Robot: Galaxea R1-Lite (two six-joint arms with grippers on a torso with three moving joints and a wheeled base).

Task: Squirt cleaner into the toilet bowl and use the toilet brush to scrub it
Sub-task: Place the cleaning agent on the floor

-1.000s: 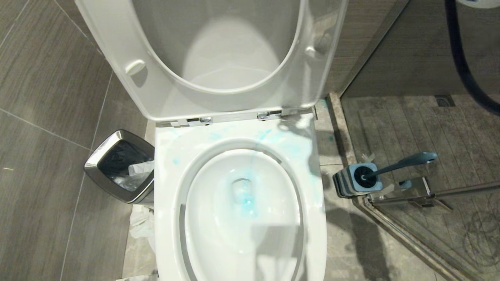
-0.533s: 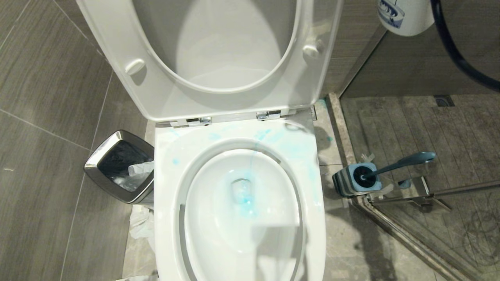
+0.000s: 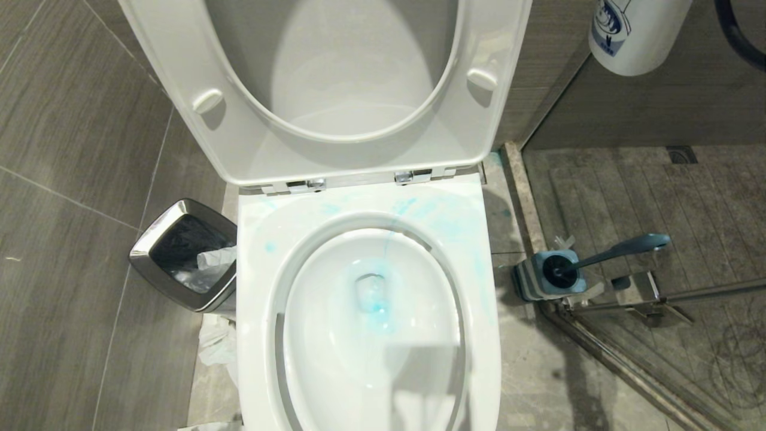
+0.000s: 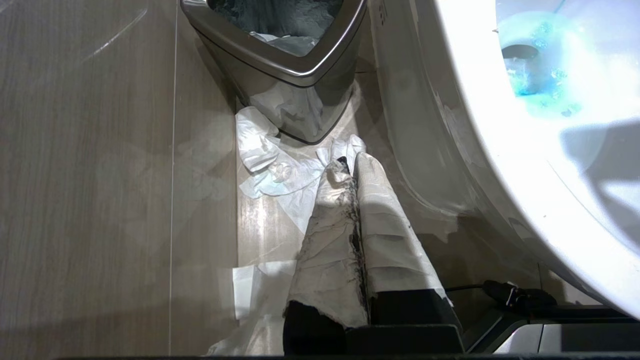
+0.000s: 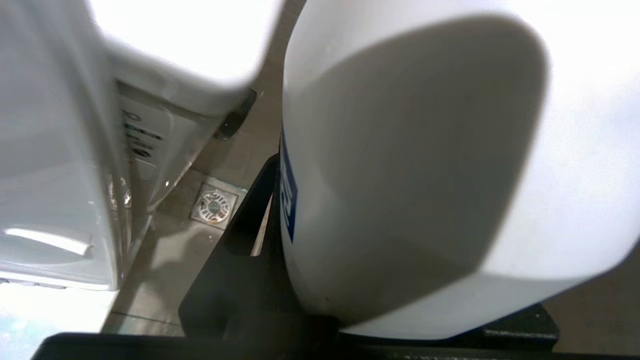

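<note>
The white toilet bowl (image 3: 257, 311) stands open, its seat and lid (image 3: 353, 158) raised. Turquoise cleaner (image 3: 376, 306) tints the water and smears the back rim. In its light-blue holder (image 3: 541, 281) on the floor to the right stands the toilet brush (image 3: 622, 248), dark teal. A white bottle with a blue label (image 3: 634, 36) hangs at the top right; in the right wrist view my right gripper (image 5: 395, 210) is shut on this bottle (image 5: 425, 125). My left gripper (image 4: 350, 167), fingers wrapped in white, is shut and parked low beside the bowl (image 4: 500, 165).
A square steel bin (image 3: 179, 254) stands left of the toilet with crumpled paper (image 3: 218, 344) on the floor by it. A glass shower door with a metal rail (image 3: 634, 296) runs right of the brush holder. A floor drain (image 5: 214, 206) lies behind the toilet.
The white bottle has come down into the head view at the top right. The dark cable there has shifted right, and the shadow on the bowl's right rim is gone.
</note>
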